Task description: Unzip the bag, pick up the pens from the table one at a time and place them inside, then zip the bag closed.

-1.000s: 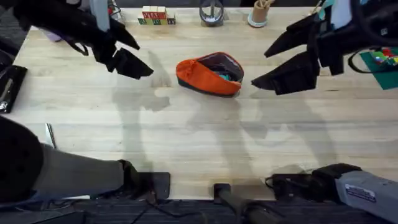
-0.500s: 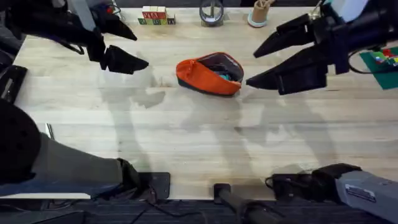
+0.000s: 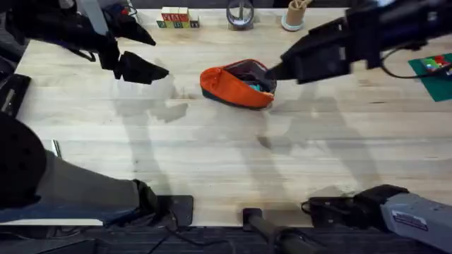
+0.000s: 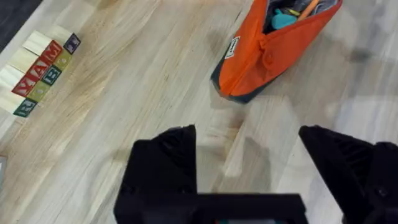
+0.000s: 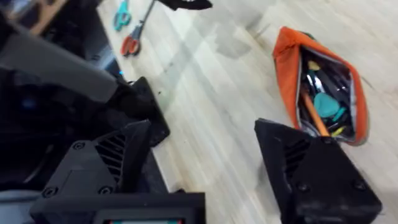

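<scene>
The bag [image 3: 238, 85] sits out in the middle of the table [image 3: 226, 162], mouth gaping open — you can see an orange pen [image 5: 313, 113] and other bits poking about inside it. It's soft cloth, slumped on its side, so it looks light and floppy; my guess is it will slide or fold if anyone tugs it one-handed.

The right gripper [image 5: 205, 155] is hanging right by the open end of the bag, fingers spread wide, nothing between them. The left gripper [image 4: 249, 155] hovers off to the other side, well apart from the bag, also wide open and empty.

With things already tucked in, this reads as the zipping-up stage. The sensible hold would be one gripper pinching the fabric at an end to pin it, the other nipping the small zipper tab — I can't make the tab out clearly from here. Slippery little target, that, and the cloth will bunch if pulled at an angle.
</scene>
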Available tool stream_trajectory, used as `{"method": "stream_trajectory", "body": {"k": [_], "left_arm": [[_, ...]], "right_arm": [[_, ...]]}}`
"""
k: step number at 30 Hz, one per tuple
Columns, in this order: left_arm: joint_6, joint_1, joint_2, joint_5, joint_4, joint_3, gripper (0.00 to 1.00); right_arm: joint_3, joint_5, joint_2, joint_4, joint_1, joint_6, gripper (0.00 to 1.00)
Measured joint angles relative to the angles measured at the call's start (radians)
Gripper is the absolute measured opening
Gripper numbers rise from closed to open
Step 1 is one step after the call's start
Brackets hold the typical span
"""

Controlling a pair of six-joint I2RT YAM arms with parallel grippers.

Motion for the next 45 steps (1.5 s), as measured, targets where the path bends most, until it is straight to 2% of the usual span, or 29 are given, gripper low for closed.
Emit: {"method": "stream_trajectory", "body": {"k": [12, 21, 29, 39, 45], "left_arm": [[0.000, 0.000, 0.000, 0.003, 0.000, 0.000, 0.993], [0.000, 0.000, 0.000, 0.003, 0.000, 0.000, 0.994], [0.000, 0.000, 0.000, 0.003, 0.000, 0.000, 0.993], [0.000, 0.000, 0.000, 0.003, 0.000, 0.000, 0.994], [0.000, 0.000, 0.000, 0.003, 0.000, 0.000, 0.993]], "right_arm": [[0.000, 0.485, 0.000, 0.189, 0.305, 0.414, 0.998], [0.000, 0.760, 0.009, 0.204, 0.451, 0.691, 0.998], [0.001, 0.857, 0.141, 0.218, 0.524, 0.813, 0.998], [0.001, 0.867, 0.305, 0.224, 0.552, 0.849, 0.998], [0.001, 0.868, 0.356, 0.255, 0.570, 0.898, 0.997]]}}
